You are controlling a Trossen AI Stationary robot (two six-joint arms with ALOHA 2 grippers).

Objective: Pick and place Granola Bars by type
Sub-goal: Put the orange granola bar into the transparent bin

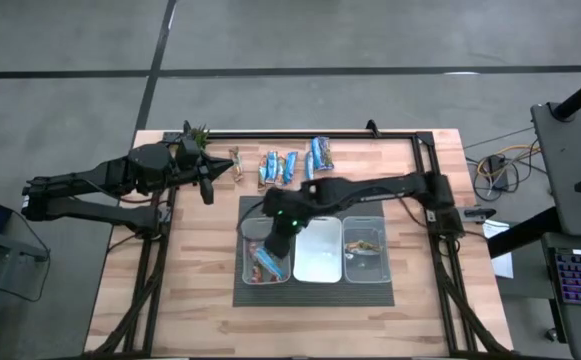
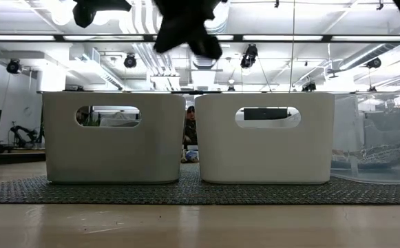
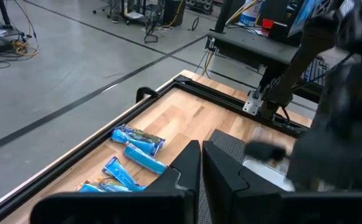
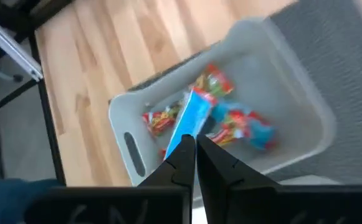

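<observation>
My right gripper (image 4: 190, 148) is shut and empty above the left bin (image 1: 250, 262), which holds several blue-and-red bars (image 4: 233, 127). It also shows in the high view (image 1: 276, 243). My left gripper (image 3: 200, 163) is shut and empty, raised at the table's far left (image 1: 208, 185), beside the small green plant (image 1: 195, 134). Several blue bars (image 1: 290, 165) and one brown bar (image 1: 236, 165) lie flat on the table near its far edge. The right bin (image 1: 365, 250) holds brown bars. My right gripper holds nothing between the two fingers. The fingers come from above, pointing down, and are clear of the bars. A blue bar lies below the fingertips in the left bin, on the bars lying there.
Three bins stand side by side on a dark mat (image 1: 315, 295) at the table's middle; the middle bin (image 1: 318, 252) shows a pale bottom. A black frame rail (image 1: 300, 135) runs along the far edge. The bins show side-on in the low view (image 2: 113, 138).
</observation>
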